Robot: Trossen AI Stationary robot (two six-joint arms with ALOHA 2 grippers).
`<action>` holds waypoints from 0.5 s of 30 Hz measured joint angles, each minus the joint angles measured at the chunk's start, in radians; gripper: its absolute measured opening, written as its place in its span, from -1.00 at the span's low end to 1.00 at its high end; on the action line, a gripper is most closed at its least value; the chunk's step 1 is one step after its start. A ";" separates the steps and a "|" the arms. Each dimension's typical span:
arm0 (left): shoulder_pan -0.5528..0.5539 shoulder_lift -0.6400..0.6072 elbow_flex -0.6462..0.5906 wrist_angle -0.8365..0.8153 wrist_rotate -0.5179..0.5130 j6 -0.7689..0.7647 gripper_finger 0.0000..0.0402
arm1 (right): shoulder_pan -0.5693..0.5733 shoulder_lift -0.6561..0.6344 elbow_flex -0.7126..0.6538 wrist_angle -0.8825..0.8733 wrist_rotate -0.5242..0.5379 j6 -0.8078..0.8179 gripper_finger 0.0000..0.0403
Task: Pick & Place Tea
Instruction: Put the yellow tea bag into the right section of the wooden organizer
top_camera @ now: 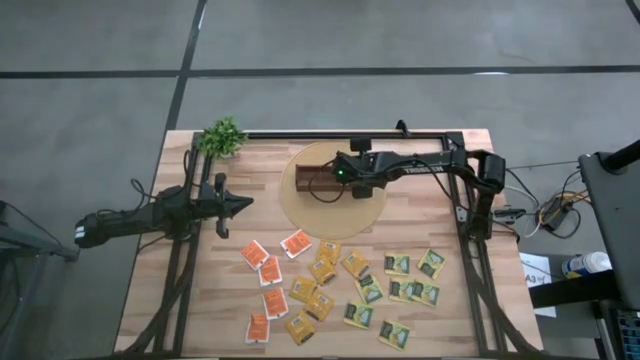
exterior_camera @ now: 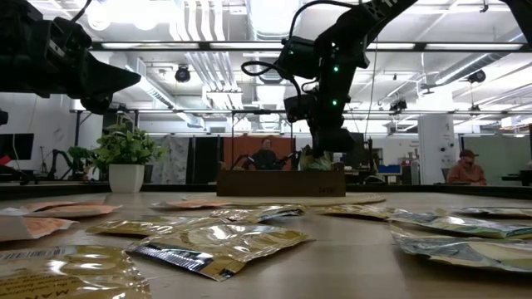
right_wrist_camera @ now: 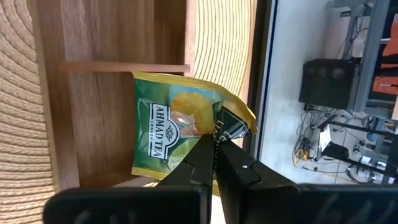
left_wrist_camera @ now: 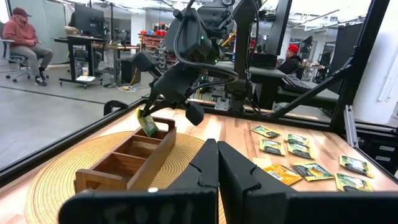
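From above, we saw the right gripper [top_camera: 356, 164] over the wooden box [top_camera: 318, 181], which sat on a round woven mat [top_camera: 372, 205] at the back of the desk [top_camera: 420, 225]. That view hid what it held. The right wrist view showed it: the fingers [right_wrist_camera: 200, 163] were pinched shut on a green tea bag [right_wrist_camera: 168, 127], with the box's wooden floor and one divider right behind it. The left wrist view showed the bag [left_wrist_camera: 147, 122] hanging at the far end part of the box [left_wrist_camera: 127, 163], its low corner at the rim. We could not tell if it touched the bottom.

The left gripper [top_camera: 237, 204] hung over the left side of the desk, near a small green plant [top_camera: 222, 137], with its fingers [left_wrist_camera: 205, 167] closed on nothing.

The other tea bags [top_camera: 335, 290] lay spread flat on the front of the desk: orange ones to the left, yellow in the middle, green to the right.

From desk height, we saw people sitting in the room far behind.
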 joint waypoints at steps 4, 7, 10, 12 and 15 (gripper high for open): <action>0.000 0.000 0.000 0.000 0.000 0.000 -1.00 | 0.000 0.000 -0.009 0.003 -0.001 0.000 -0.96; 0.000 0.000 0.000 0.000 0.000 0.000 -1.00 | 0.000 0.000 -0.014 0.002 -0.003 0.000 -0.96; 0.000 0.000 0.000 0.000 0.000 0.000 -1.00 | 0.000 -0.001 -0.017 0.003 -0.004 0.002 -0.95; 0.000 0.000 0.000 0.000 0.000 0.000 -1.00 | 0.000 -0.001 -0.020 0.002 -0.004 0.017 -0.93; 0.000 0.000 0.000 0.000 0.000 0.000 -1.00 | 0.000 -0.001 -0.023 0.003 -0.005 0.054 -0.84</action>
